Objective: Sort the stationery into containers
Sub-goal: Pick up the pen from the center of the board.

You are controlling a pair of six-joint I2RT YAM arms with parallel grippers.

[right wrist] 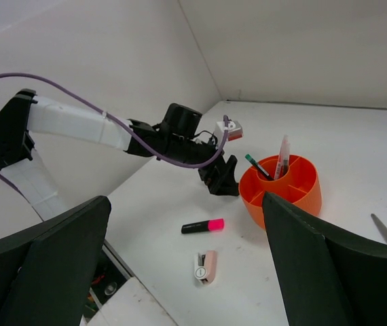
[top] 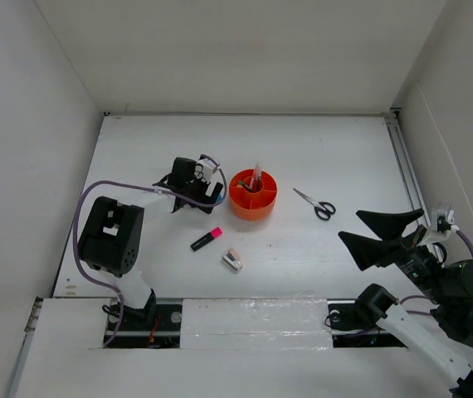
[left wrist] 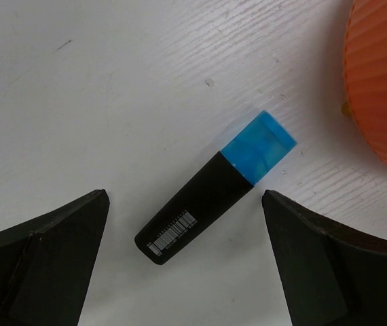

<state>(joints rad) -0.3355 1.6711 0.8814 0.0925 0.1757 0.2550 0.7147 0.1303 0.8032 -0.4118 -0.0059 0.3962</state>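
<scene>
Low in the left wrist view, the left pincer (left wrist: 185, 195) gapes wide astride the blue-capped marker (left wrist: 210, 191), gripping nothing; the right pincer (top: 349, 225) spreads wide, empty.

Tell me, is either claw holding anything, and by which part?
Nothing is held: left gripper open over the blue-capped marker, right gripper open and empty.

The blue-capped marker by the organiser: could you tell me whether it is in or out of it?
Out: the marker lies flat on the table beside the orange organiser, under the open left gripper, untouched.
</scene>
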